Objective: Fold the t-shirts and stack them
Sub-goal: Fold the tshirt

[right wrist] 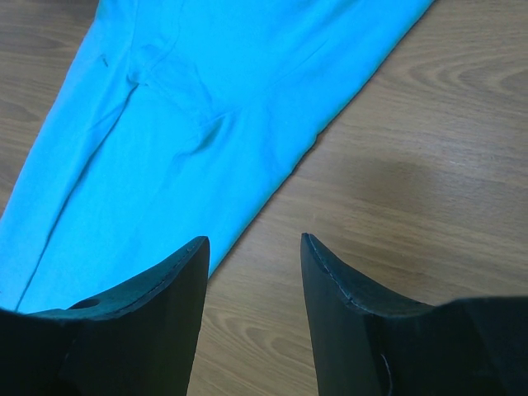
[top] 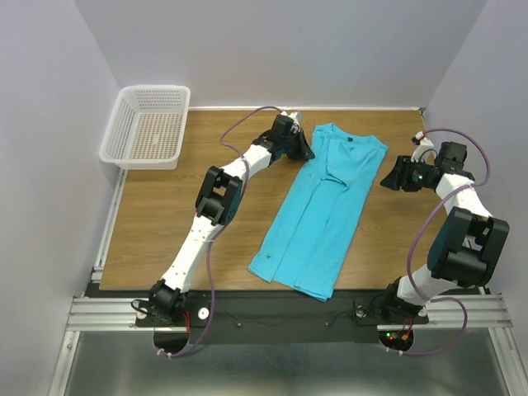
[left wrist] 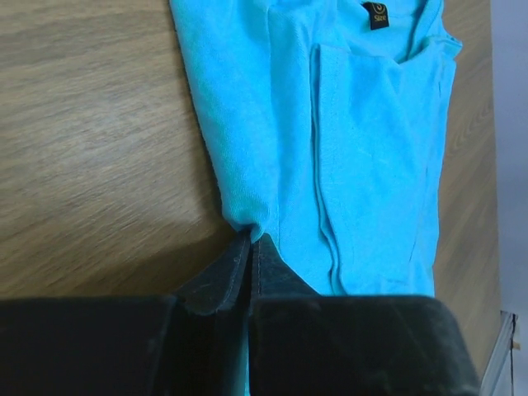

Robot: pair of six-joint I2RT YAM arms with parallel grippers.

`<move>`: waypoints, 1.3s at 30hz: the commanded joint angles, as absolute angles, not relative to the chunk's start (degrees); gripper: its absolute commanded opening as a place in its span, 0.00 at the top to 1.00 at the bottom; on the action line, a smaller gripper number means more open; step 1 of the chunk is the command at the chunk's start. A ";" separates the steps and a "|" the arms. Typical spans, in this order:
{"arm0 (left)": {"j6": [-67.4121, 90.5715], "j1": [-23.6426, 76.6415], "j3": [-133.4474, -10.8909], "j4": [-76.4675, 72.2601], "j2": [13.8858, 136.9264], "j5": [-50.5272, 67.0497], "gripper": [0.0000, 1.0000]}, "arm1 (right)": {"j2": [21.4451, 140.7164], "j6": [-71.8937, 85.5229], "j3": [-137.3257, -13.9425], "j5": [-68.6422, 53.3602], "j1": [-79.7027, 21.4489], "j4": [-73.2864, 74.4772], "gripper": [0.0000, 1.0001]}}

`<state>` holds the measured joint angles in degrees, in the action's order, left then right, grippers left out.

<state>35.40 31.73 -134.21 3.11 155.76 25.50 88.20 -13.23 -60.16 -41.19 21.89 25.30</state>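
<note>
1. T-shirt: turquoise, lies flat on the tabletop btwn the two arms. It's folded lengthwise into a long narrow strip, neck end at the far side and hem near the arms' bases, slanting a bit L toward the hem.
2. L wrist view: a side panel of the t-shirt is folded inward over the chest, w/ a straight crease running down its length. A small dark label sits inside the neckline. Bare wood of the tabletop shows to the L of the cloth.
3. L fingers: at the shirt's L edge, up near the neck end.
4. Close up, the L fingers are pressed together w/ only a hairline slit. The tips are right at the cloth's edge, and a sliver of turquoise shows btwn them lower down, so they're clamped on the t-shirt's edge fold.
5. R fingers: off the shirt's R side, level w/ the chest, apart from the cloth in the top view.
6. R wrist view: the R fingers stand well apart, holding nothing. One tip overlaps the t-shirt edge in the frame, the other is over bare tabletop. Can't tell if either touches down.
7. Basket: white mesh, at the far L corner, well apart from the shirt.
</note>
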 commanded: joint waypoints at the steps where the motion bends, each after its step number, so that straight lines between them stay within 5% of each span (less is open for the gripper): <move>1: 33.66 30.33 -135.27 5.89 152.85 19.60 0.94 | 86.22 -12.92 -59.85 -42.10 22.68 23.38 0.46; 4: 33.14 28.39 -131.14 5.63 150.21 18.11 1.00 | 86.31 -13.01 -59.94 -42.01 22.68 23.38 0.46; 28: 36.30 14.41 -92.81 -4.13 125.86 9.67 1.00 | 90.17 -14.32 -60.38 -45.17 21.89 24.08 0.46; 30: 36.04 14.15 -93.42 -4.04 125.77 10.28 0.91 | 90.61 -15.55 -60.56 -46.75 21.36 24.87 0.46; 33: 34.20 14.24 -95.79 -2.56 124.72 10.90 0.56 | 92.02 -19.23 -61.43 -48.77 19.43 27.42 0.46; 39: 28.84 14.24 -94.41 -0.35 116.22 7.12 0.33 | 92.90 -34.76 -63.28 -53.17 13.10 34.79 0.45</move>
